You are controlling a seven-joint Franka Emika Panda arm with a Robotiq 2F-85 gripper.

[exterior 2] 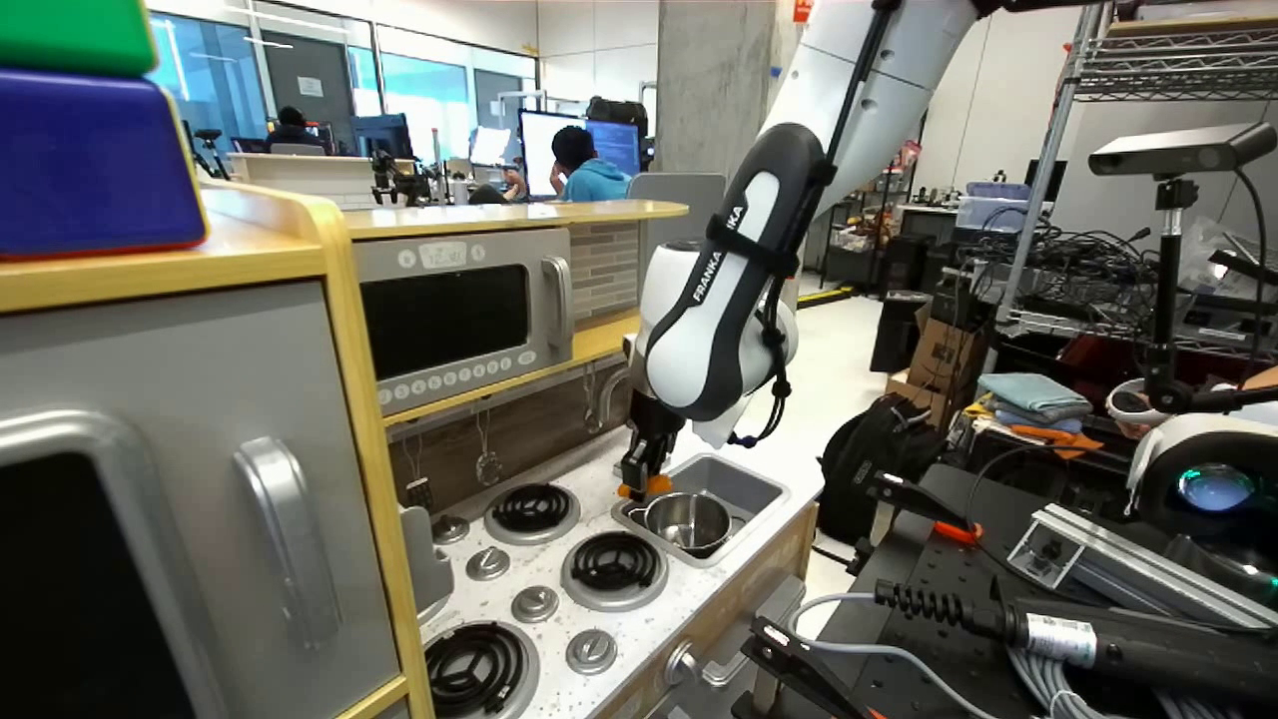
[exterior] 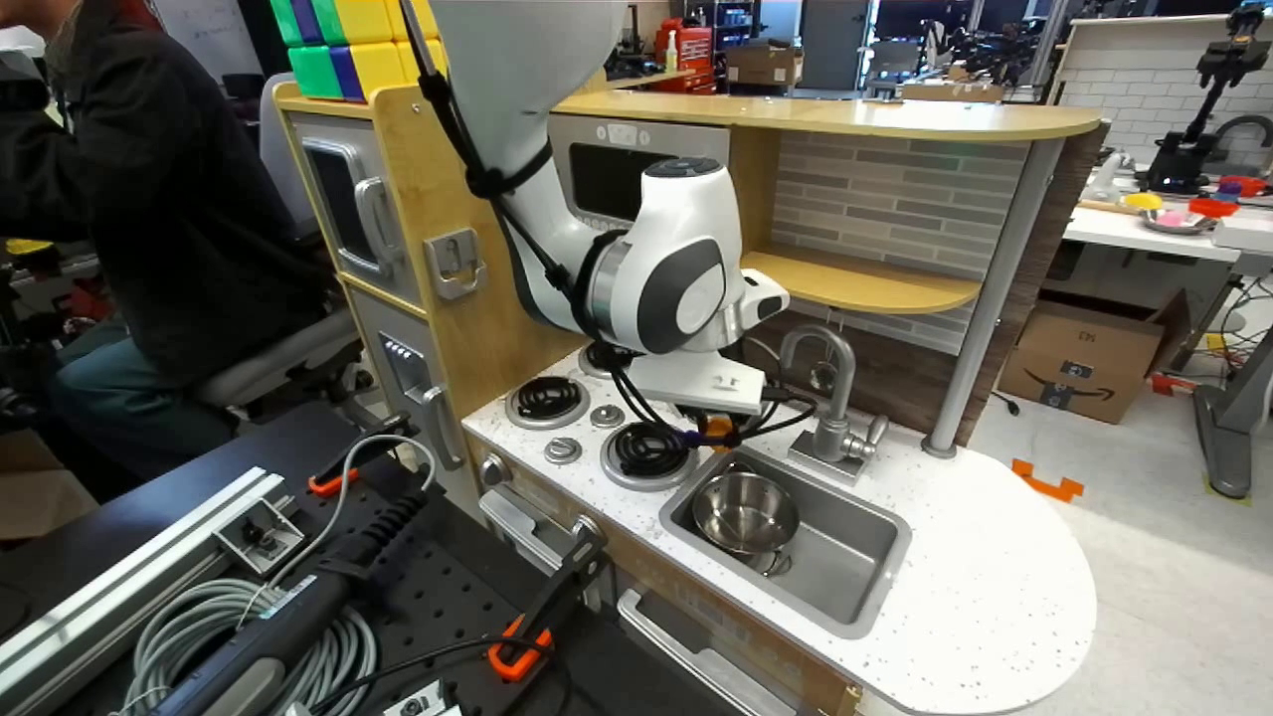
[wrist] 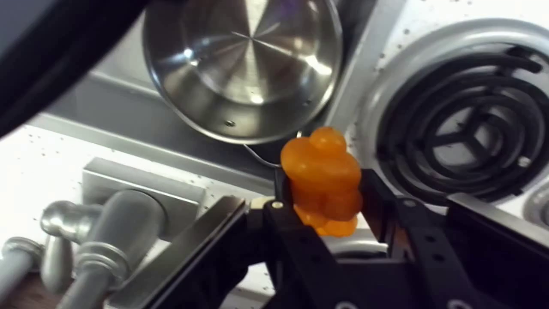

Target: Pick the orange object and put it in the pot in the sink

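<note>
Gripping claw [wrist: 327,191]: clamped on orange object [wrist: 321,167];
Orange object: held near pot [wrist: 257,118], outside it;
Pot: in sink [exterior: 845,557], near burner [exterior: 649,452].

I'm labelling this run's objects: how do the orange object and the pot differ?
The orange object is lumpy and bright orange, the pot round, hollow and silver. The orange object is smaller than the pot. The gripper holds the orange object; the pot sits in the sink. Both look glossy.
</note>
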